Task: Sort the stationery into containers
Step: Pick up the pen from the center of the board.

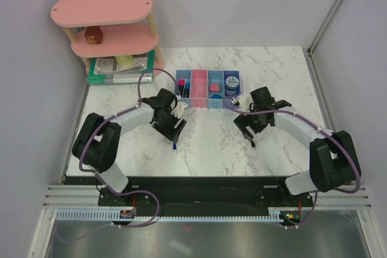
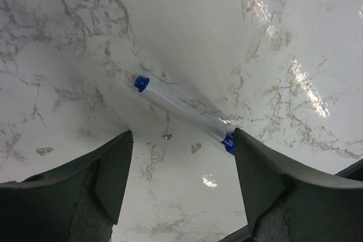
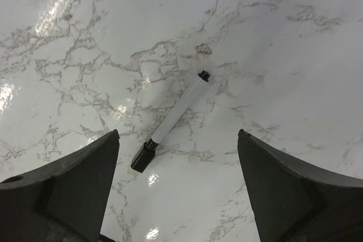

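- The left gripper (image 2: 182, 140) hangs low over the marble table (image 1: 211, 149), fingers spread and holding nothing.
- A white pen with blue ends (image 2: 180, 107) lies flat on the table just beyond those fingers, slanted, with one end close beside one finger.
- The right gripper (image 3: 178, 135) is also spread wide and empty.
- A white pen with black ends (image 3: 173, 116) lies flat on the table between and just past its fingers, touching neither.
- Farther back stands a row of four bins (image 1: 208, 89). The rightmost, dark blue one holds a round tin (image 1: 231, 81).
- At the far left stands a pink shelf (image 1: 103, 10), with a stack of books (image 1: 121, 70) under it.
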